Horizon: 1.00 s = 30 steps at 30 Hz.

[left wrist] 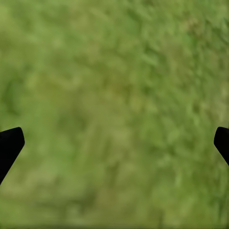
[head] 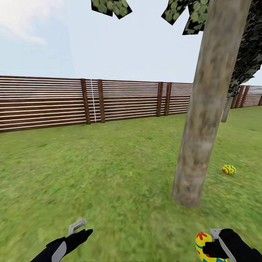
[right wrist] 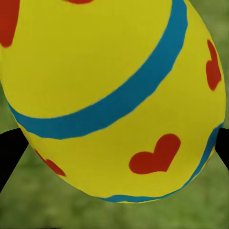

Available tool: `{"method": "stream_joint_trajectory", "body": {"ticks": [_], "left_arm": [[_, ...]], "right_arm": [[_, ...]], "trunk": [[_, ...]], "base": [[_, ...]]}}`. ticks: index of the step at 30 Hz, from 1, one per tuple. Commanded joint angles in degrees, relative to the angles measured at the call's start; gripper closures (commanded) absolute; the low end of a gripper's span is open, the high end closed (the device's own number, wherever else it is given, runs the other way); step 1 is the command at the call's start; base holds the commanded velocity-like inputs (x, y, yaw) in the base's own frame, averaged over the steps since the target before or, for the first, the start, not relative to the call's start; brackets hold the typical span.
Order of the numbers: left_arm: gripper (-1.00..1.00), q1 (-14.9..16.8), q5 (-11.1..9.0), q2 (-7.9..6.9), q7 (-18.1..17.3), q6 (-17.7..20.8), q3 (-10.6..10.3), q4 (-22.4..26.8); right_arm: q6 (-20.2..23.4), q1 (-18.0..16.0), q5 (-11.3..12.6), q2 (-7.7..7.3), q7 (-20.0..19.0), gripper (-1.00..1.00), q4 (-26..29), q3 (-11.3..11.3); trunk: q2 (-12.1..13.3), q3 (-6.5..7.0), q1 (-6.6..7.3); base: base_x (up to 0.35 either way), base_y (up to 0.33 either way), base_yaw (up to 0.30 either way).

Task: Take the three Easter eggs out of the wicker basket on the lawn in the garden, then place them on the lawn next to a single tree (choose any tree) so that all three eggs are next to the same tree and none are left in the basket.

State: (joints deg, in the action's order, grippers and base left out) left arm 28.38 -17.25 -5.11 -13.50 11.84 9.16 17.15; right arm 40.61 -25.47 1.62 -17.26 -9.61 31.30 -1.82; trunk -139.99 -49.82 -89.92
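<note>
Here the right gripper (head: 213, 247) is clamped on a yellow Easter egg (head: 204, 247), low at the near edge of the head view, on the near side of the tree (head: 203, 116) and a little to its right. In the right wrist view the held egg (right wrist: 114, 95) sits between the two dark fingertips (right wrist: 9, 152), its shell crossed by blue bands and marked with red hearts, with blurred grass behind it.

The left gripper (head: 80, 227) hangs well to the left of the tree, over bare lawn (head: 109, 174), its jaws spread apart and holding nothing. In the left wrist view its black fingertips (left wrist: 10, 145) stand at opposite edges, with only mottled green grass (left wrist: 114, 109) between them.

The tree's straight grey-brown trunk rises from the grass just ahead of the right gripper and leans slightly toward the right as it climbs. A second egg (head: 229, 169) lies on the lawn near the foot of the trunk, to its right and a little beyond it, apart from the bark.

Behind the tree, a brown horizontal-slat fence (head: 72, 102) runs across the far edge of the lawn under pale sky. Patches of green leaves (head: 111, 7) hang at the top, left of the trunk, and a darker mass of foliage (head: 249, 51) shows to its right.
</note>
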Motion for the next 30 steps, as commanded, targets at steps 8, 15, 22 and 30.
{"method": "stream_joint_trajectory", "body": {"ticks": [8, 15, 22, 30], "left_arm": [[-1.0, 0.04, -0.42, 0.02, -0.21, 0.55, 0.34, 0.08], [-1.0, 0.03, -0.42, 0.02, -0.22, 0.55, 0.34, 0.02], [-1.0, 0.01, -0.42, 0.04, -0.23, 0.55, 0.34, -0.01], [-1.0, 0.01, -0.35, 0.44, -0.23, 0.55, 0.34, -0.01]], "right_arm": [[0.26, -0.02, 0.14, -0.06, -0.06, 1.0, 0.08, -0.17], [0.26, -0.02, 0.14, -0.05, -0.06, 1.0, 0.08, -0.2], [0.26, -0.02, 0.21, -0.03, -0.06, 1.0, 0.08, -0.37], [0.26, -0.02, 0.2, -0.05, -0.06, 1.0, 0.08, -0.38]], "trunk": [[-3.25, -1.5, -1.75], [-3.34, -3.05, -1.93], [-3.44, -4.6, -2.11], [-3.54, -6.38, -2.32]], "base": [[0.0, 0.0, 0.0], [0.0, 0.0, 0.0], [0.0, 0.0, 0.0], [0.0, 0.0, 0.0]]}}
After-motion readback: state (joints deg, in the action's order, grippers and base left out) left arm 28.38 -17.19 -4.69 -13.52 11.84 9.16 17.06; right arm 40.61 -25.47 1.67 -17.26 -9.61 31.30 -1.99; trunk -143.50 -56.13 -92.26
